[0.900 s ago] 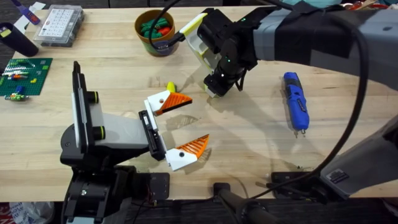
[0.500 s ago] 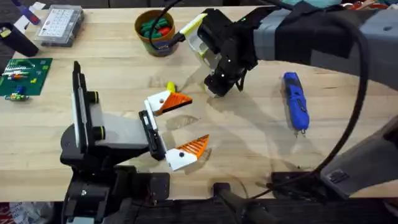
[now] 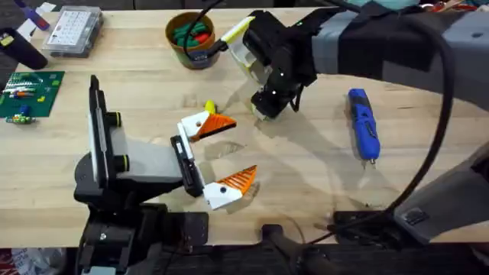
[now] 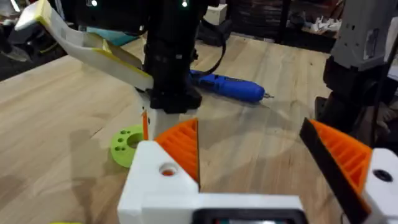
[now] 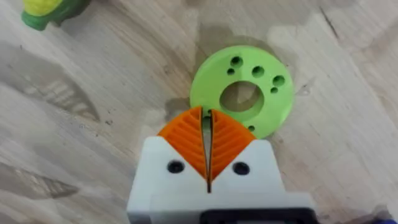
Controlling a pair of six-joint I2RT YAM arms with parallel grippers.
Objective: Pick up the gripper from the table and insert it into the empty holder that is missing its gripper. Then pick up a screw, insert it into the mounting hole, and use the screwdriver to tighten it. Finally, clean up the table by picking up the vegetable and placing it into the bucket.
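The right gripper (image 5: 208, 146) hangs just above the table with its orange pads pressed together, their tips at the edge of the green disc (image 5: 243, 96), which lies flat on the wood near the table's middle. The left gripper (image 3: 221, 156) rests beside it, jaws spread wide and holding nothing. The bucket (image 3: 190, 40) at the far edge carries a dark label I can't read, and the screwdriver (image 3: 364, 124) lies off to the right.
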